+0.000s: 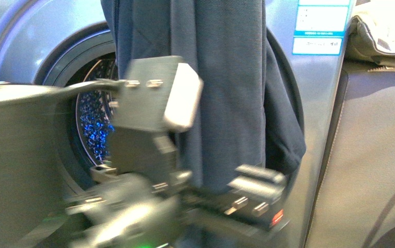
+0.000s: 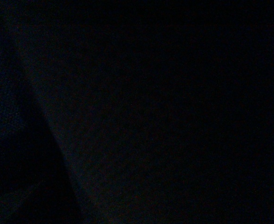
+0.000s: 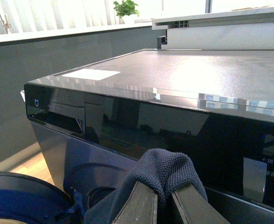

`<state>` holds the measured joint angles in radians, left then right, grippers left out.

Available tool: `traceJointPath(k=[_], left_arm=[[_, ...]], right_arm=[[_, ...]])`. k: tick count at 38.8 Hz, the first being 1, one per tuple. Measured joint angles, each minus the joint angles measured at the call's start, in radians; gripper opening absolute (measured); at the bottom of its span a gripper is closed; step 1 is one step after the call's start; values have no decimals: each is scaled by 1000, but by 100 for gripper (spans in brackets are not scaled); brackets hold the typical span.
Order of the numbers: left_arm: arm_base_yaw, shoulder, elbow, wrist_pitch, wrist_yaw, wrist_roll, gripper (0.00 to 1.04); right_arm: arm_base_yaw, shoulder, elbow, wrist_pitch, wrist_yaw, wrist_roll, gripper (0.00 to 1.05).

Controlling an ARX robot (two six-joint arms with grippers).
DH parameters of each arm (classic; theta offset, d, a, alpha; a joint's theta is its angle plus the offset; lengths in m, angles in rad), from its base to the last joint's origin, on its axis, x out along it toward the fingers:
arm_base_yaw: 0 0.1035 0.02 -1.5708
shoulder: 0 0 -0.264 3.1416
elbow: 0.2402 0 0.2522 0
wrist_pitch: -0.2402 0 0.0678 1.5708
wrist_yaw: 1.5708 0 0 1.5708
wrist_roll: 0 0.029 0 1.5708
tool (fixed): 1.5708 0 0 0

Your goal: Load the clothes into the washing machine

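Note:
The clothes (image 1: 226, 93), a dark navy ribbed garment, hang as a long floppy drape in front of the washing machine (image 1: 314, 113). They cover the right half of its round porthole. The perforated drum (image 1: 94, 121) glints blue behind the left half. My right gripper (image 3: 164, 190) is shut on a bunched fold of the clothes (image 3: 162, 168), level with the machine's dark control panel (image 3: 127, 121). My left arm (image 1: 154, 103) crosses the foreground, blurred, close against the cloth. Its jaws cannot be made out, and the left wrist view is dark.
The machine's open door (image 3: 20, 198), blue-rimmed, shows low beside the porthole. To the right stands a grey-brown flat-panelled unit (image 1: 381, 155) with beige folded fabric (image 1: 386, 36) on top. A potted plant (image 3: 126, 8) sits on a far ledge.

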<state>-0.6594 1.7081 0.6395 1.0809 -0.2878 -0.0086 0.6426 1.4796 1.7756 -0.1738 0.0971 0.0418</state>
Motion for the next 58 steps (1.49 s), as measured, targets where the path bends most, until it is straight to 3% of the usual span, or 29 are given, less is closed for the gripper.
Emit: traceJointPath(k=[6, 12, 23, 27, 31, 52, 58], left_arm=[[-2, 7, 40, -55, -92, -32, 98], [-2, 6, 45, -56, -117, -54, 83], [16, -41, 18, -53, -98, -89, 28], [36, -64, 6, -53, -92, -99, 11], [51, -78, -2, -53, -82, -101, 7], [123, -152, -51, -30, -41, -97, 7], [143, -257, -54, -55, -13, -61, 7]], right_arm=[[0, 0, 0, 0, 0, 0, 2], [0, 0, 0, 0, 0, 0, 2], [0, 0, 0, 0, 0, 0, 2], [0, 0, 0, 0, 0, 0, 17], [0, 0, 0, 1, 0, 0, 29], [0, 0, 4, 2, 0, 8, 99], [0, 0, 6, 2, 0, 8, 97]])
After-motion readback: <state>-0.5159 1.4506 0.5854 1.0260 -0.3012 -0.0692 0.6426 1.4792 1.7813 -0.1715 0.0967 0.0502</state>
